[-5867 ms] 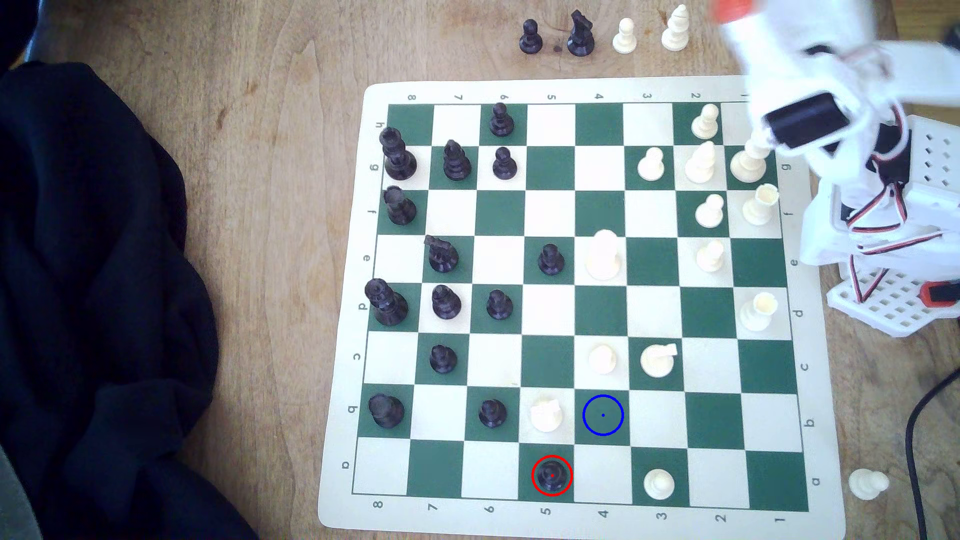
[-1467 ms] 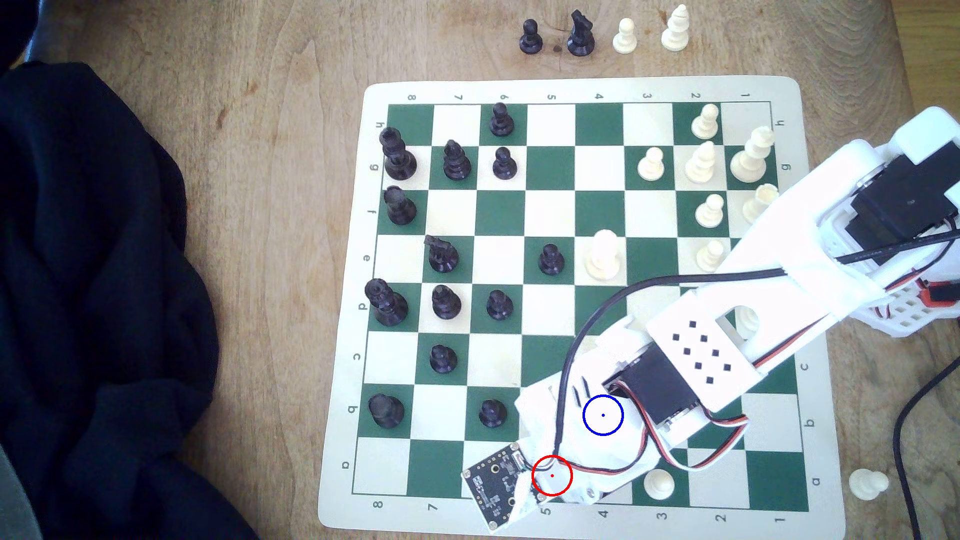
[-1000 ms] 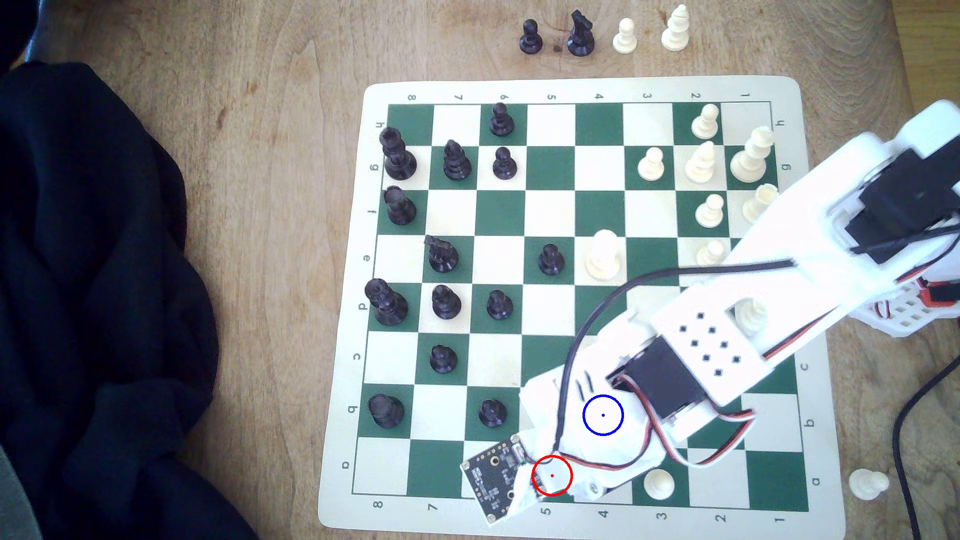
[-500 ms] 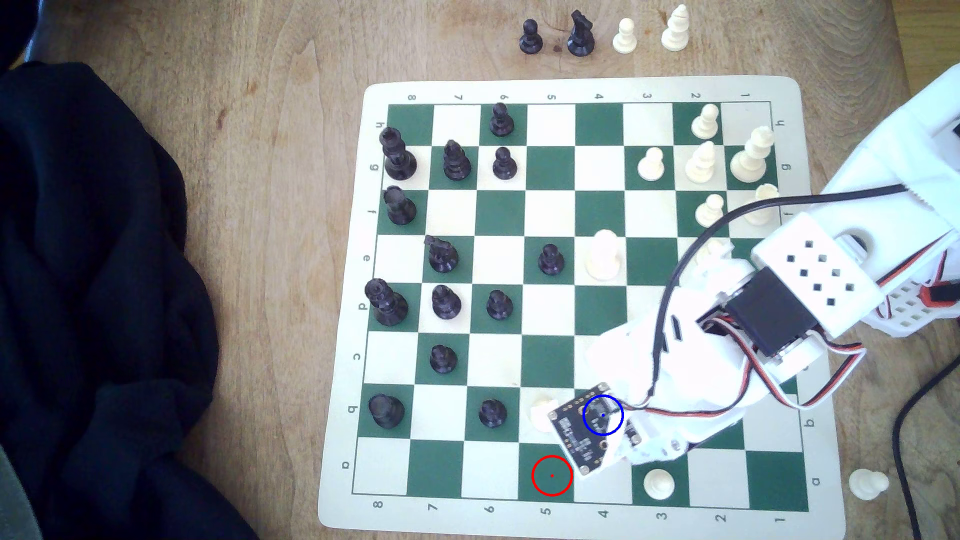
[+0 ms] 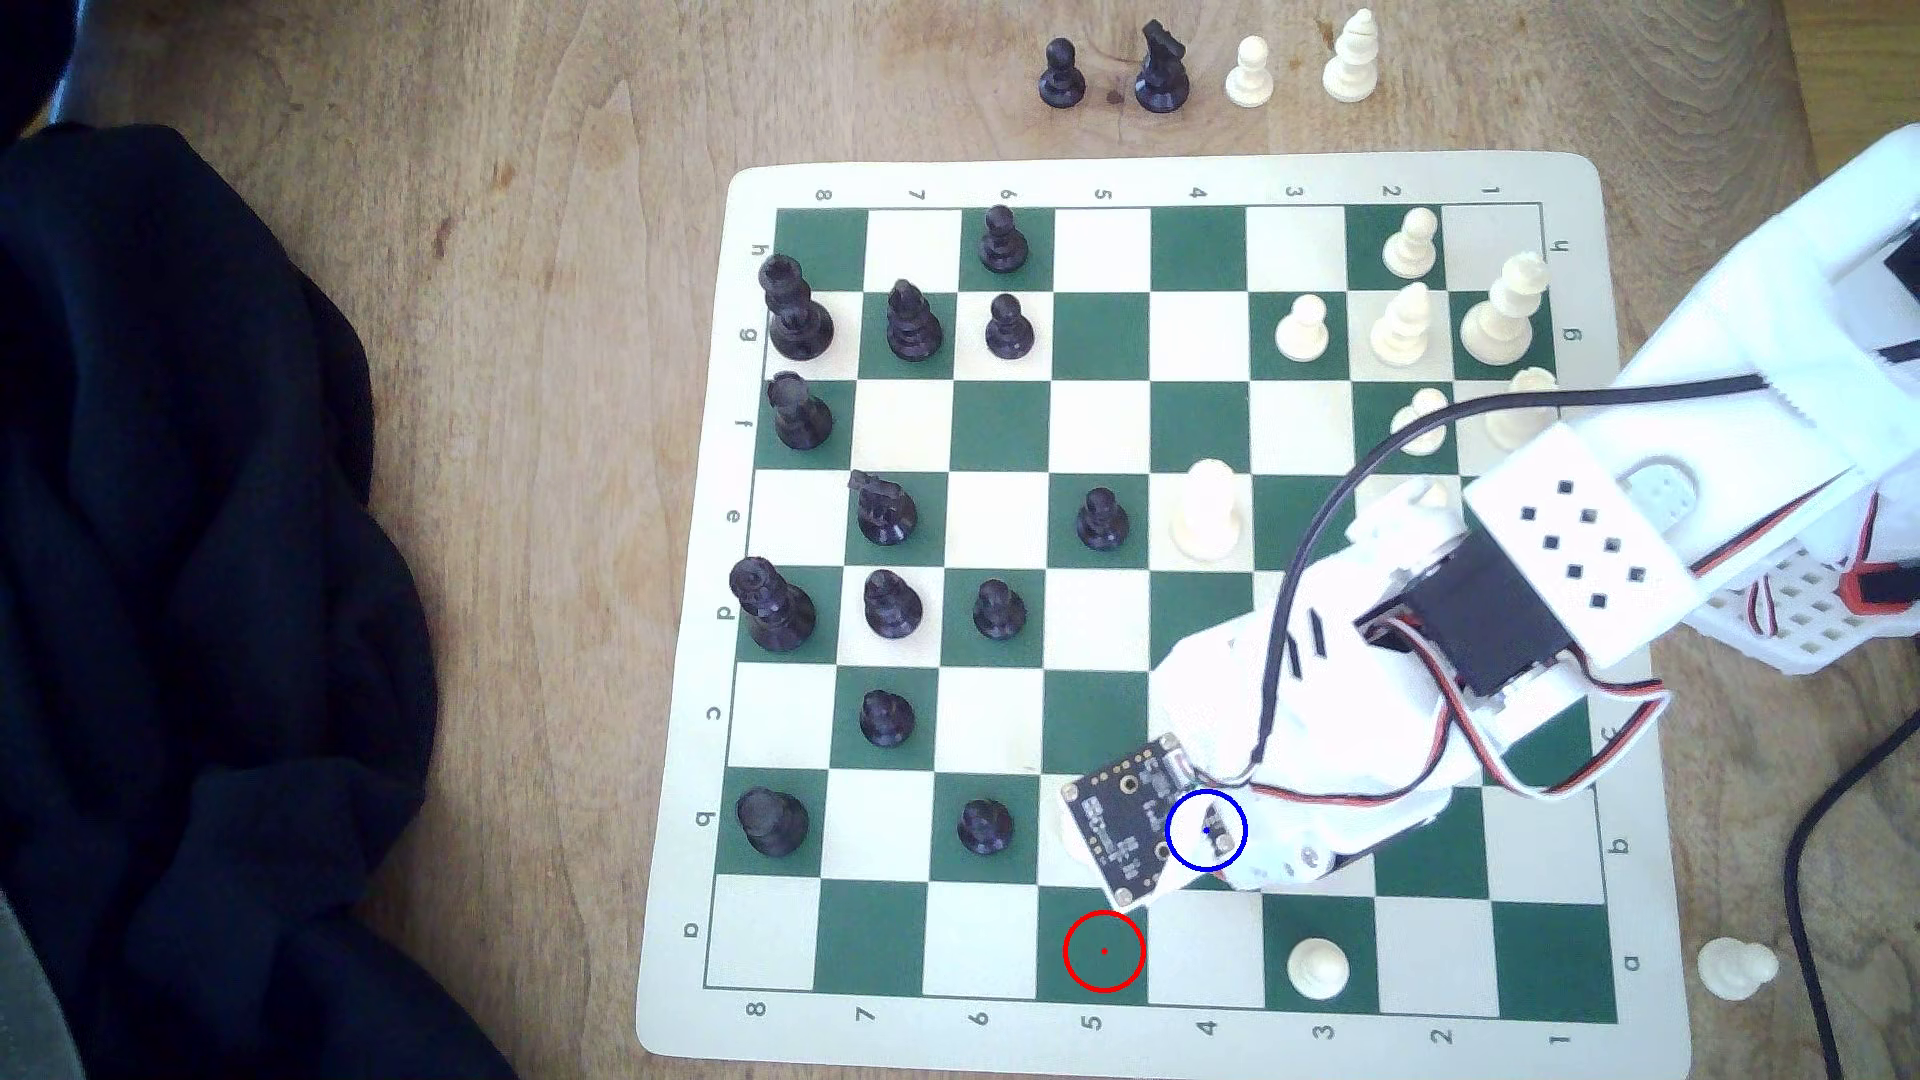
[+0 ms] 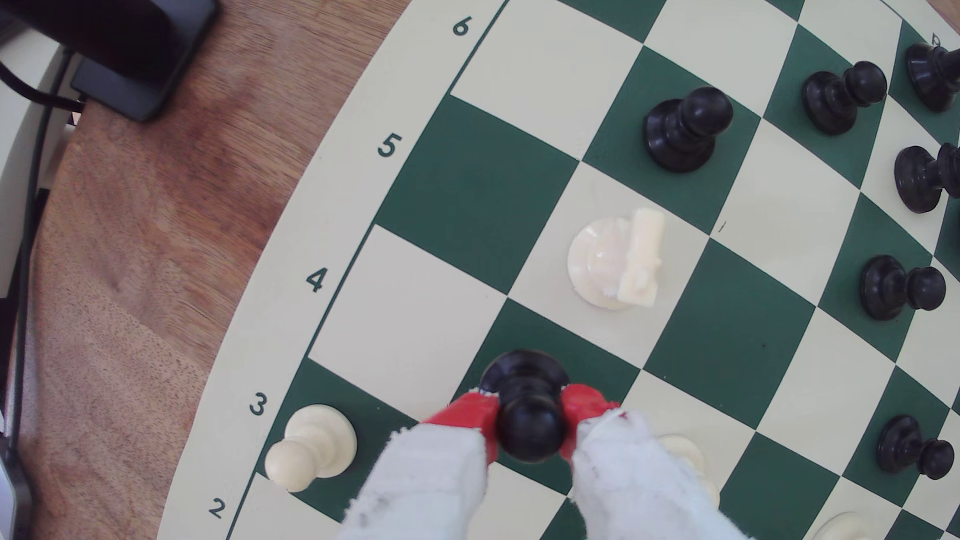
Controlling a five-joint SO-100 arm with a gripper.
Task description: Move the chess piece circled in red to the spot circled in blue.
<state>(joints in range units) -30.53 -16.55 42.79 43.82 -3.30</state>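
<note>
Red-tipped hand (image 6: pixel 530 410) grips the black pawn (image 6: pixel 527 410), hiding its neck.

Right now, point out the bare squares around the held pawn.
The pincer grips the black pawn over a green square. The red-circled square is bare. Crowded: white knight, white pawn.

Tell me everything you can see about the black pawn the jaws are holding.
The pawn is small, glossy black, like plastic, with a ball head and a round flared base. It stands upright over a dark green square. The gripper has its red-tipped jaws clamped on either side of the head. Whether the base touches the board cannot be told. A white knight stands one square away.
</note>
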